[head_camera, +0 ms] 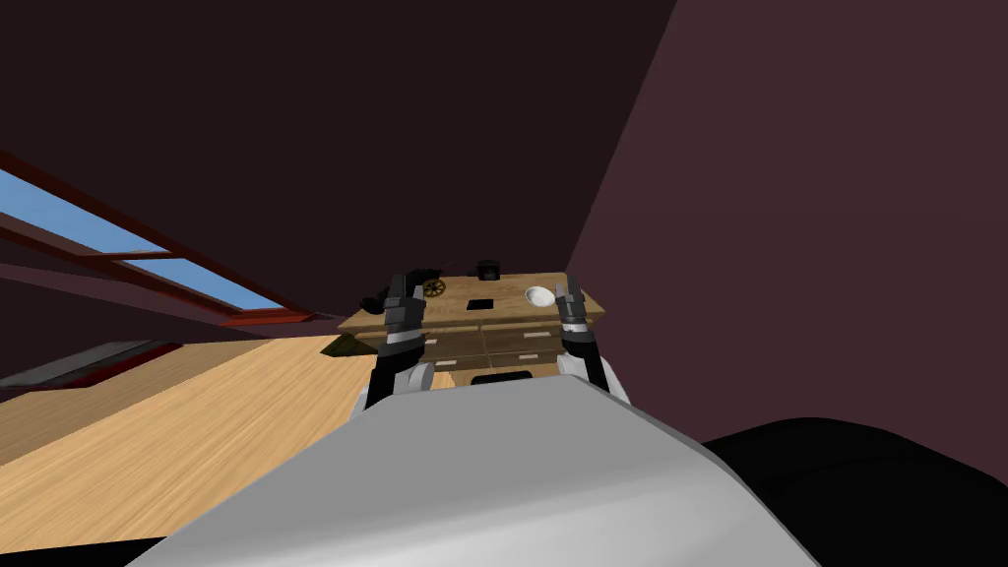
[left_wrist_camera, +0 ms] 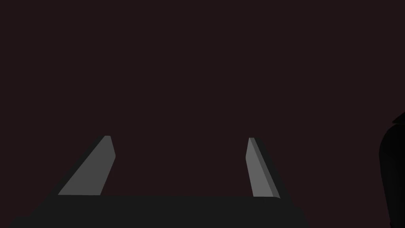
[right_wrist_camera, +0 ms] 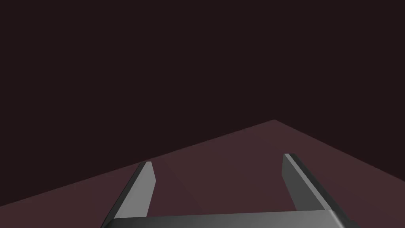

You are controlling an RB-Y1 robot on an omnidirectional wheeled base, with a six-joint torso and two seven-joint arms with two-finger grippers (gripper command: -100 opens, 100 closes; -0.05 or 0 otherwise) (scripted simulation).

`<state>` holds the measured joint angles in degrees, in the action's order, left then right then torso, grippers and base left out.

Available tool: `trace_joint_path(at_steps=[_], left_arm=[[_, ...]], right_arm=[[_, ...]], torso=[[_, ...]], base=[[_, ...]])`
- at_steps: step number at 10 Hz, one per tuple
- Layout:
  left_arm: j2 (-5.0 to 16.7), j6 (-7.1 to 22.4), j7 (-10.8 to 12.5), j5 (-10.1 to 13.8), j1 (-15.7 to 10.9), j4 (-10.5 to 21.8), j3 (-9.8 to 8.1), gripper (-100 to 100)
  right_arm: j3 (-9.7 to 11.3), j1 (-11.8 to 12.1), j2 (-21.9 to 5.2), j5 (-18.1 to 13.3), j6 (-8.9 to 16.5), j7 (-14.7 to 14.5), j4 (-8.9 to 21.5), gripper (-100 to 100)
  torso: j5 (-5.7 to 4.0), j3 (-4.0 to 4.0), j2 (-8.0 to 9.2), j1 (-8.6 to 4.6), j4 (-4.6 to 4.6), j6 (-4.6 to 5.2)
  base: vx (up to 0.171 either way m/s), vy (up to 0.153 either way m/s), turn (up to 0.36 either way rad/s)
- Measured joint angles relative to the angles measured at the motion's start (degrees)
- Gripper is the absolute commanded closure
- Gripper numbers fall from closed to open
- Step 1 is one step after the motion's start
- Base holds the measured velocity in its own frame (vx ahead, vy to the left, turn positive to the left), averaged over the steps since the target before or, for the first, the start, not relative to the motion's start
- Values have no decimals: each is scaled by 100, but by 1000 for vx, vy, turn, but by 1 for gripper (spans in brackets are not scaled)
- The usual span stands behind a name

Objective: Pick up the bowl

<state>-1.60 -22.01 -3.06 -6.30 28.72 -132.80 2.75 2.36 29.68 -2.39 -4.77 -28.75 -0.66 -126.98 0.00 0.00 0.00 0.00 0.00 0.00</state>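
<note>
Head view: the small round white bowl [head_camera: 538, 295] sits on the top of a light brown wooden chest of drawers [head_camera: 507, 313], near its right edge. Just beside the bowl, at that same edge, stands the right gripper [head_camera: 567, 293]; contact cannot be told. A flat black square [head_camera: 480, 304] lies at the top's middle, a dark cylindrical object [head_camera: 487, 269] at its far edge, and a dark spoked wheel [head_camera: 434, 287] towards its left edge, where the left gripper [head_camera: 398, 288] stands. Left wrist view: the left gripper's [left_wrist_camera: 178, 166] jaws are spread, gripping nothing. Right wrist view: the right gripper's [right_wrist_camera: 217, 186] jaws are likewise released.
</note>
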Motion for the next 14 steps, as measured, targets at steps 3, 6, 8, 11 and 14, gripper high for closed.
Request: trace_joint_path(at_steps=[3,6,8,11,14], left_arm=[[0,0,0,0,0,0,1,0],[-1,0,0,0,0,0,1,0],[0,0,0,0,0,0,0,0],[0,0,0,0,0,0,1,0],[0,0,0,0,0,0,0,0]], right_arm=[[-89,-9,-508,-150,14,-30,94,-100],[-205,-20,-1033,-380,52,-87,199,-100],[-271,-35,-1340,-477,48,-107,277,-100],[-368,-38,-1810,-683,69,-159,363,-100],[-454,-58,-2209,-823,96,-185,432,-100]], torso=[[4,1,2,17,0,-1],[6,4,8,26,2,-1],[4,2,3,16,1,-1],[5,3,5,20,1,-1],[4,2,3,15,1,1]], base=[[-6,52,66],[-18,65,62],[-5,53,85],[-12,51,44],[-7,51,59]])
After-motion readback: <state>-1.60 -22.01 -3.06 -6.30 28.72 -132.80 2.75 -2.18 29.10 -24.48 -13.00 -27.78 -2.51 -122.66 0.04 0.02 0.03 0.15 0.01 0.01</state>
